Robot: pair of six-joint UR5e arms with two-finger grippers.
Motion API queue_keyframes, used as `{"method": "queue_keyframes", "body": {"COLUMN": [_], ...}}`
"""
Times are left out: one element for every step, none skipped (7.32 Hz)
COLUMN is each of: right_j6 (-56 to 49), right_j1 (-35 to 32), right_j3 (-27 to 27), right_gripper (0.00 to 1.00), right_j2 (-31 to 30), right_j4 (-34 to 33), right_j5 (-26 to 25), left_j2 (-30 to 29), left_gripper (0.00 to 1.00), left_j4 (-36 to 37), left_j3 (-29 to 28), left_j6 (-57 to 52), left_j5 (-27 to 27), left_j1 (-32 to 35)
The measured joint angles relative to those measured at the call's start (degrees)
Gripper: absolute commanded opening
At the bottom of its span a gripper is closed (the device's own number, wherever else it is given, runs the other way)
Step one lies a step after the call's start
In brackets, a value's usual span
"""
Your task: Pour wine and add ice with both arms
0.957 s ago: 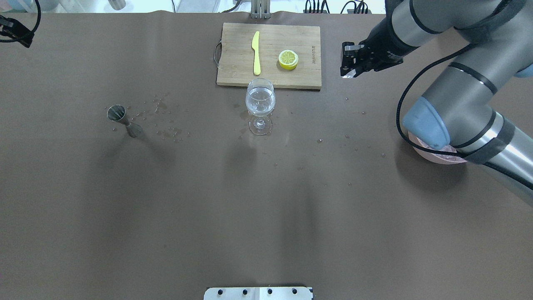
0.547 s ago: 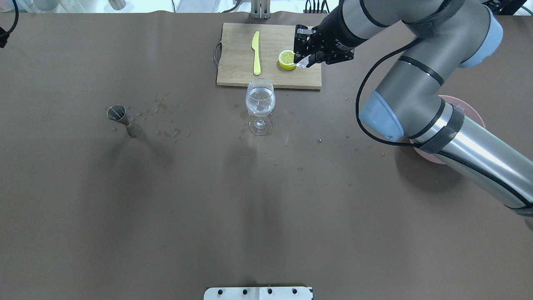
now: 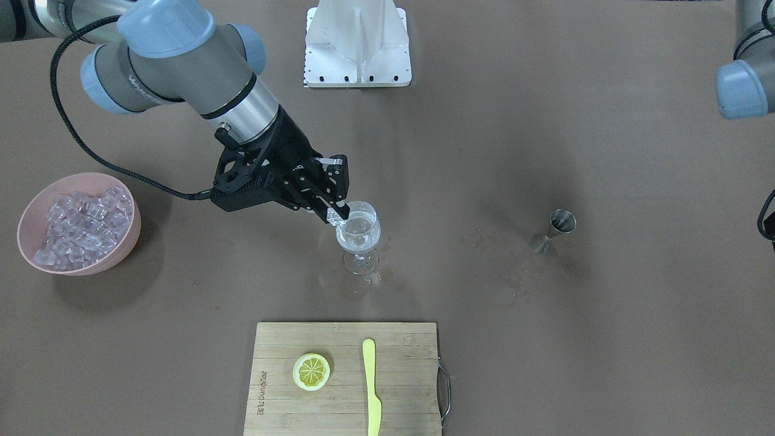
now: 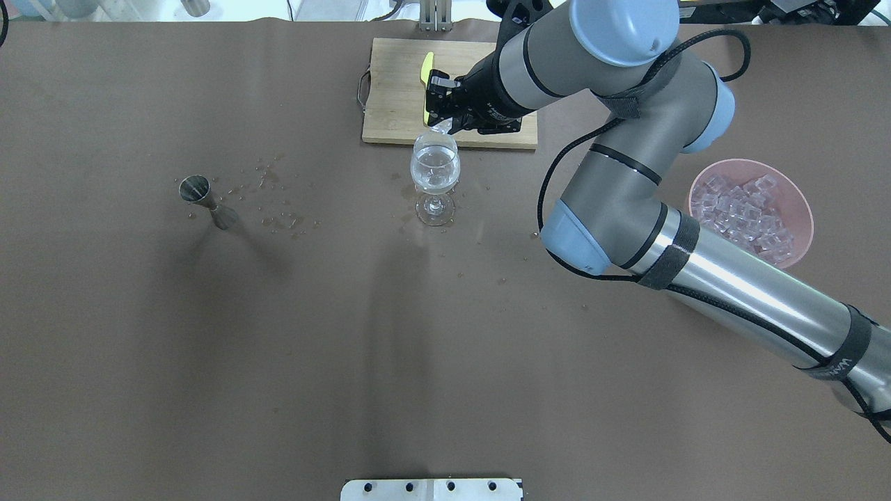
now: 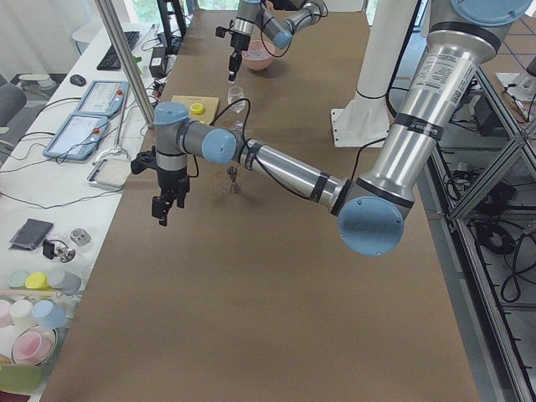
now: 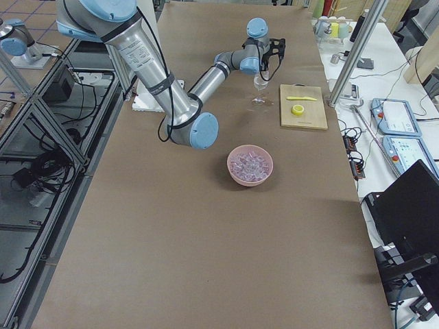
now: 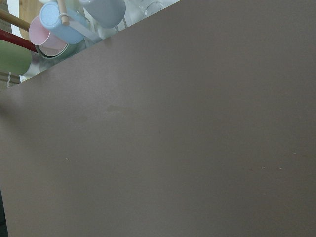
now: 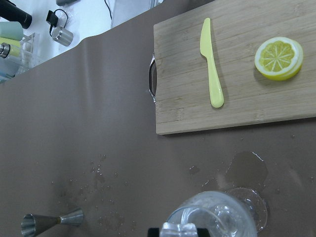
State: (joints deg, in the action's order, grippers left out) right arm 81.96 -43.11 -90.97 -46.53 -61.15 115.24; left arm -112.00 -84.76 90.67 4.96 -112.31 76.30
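Ice [image 3: 82, 225] sits heaped in the bowl [image 3: 97, 268], well apart from the glass [image 3: 361, 264] holding the wine [image 3: 358, 237]. The right gripper [image 3: 336, 213] pinches one cube [image 8: 178, 230] just over the rim, likely to keep the drop short. The left gripper [image 5: 162, 214] hangs far aside, open.

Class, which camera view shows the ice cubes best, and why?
Exterior front-facing: the ice lies unobstructed, single cubes distinct. Overhead shows it nearly as well; exterior right, smaller; exterior left, a distant speck; both wrist views miss it.
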Motion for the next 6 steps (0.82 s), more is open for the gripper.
{"method": "queue_keyframes", "body": {"right_j6": [0.38,0.48,0.56,0.52,0.27,0.13], "right_j1": [0.29,0.41,0.42,0.43,0.45,0.45], "right_j3": [0.06,0.06,0.04,0.02,-0.02,-0.11], "right_gripper": [0.0,0.18,0.98,1.0,1.0,1.0], "right_j2": [0.08,0.08,0.08,0.09,0.11,0.15], "right_j4": [0.1,0.09,0.08,0.01,-0.11,-0.19], "right_j5": [-0.15,-0.12,-0.04,0.0,0.0,-0.01], "left_j2": [-0.06,-0.14,-0.22,-0.27,-0.33,-0.37], "left_gripper": [0.98,0.98,0.98,0.98,0.98,0.98], "left_j4": [0.02,0.03,0.04,0.04,0.04,0.04], "left_j3": [-0.27,-0.48,-0.6,-0.63,-0.66,-0.66], "left_j6": [-0.03,-0.02,0.02,0.04,0.04,0.05], "left_j5": [-0.01,-0.01,-0.01,-0.01,-0.01,-0.01], "left_j1": [0.09,0.16,0.33,0.56,0.71,0.8]}}
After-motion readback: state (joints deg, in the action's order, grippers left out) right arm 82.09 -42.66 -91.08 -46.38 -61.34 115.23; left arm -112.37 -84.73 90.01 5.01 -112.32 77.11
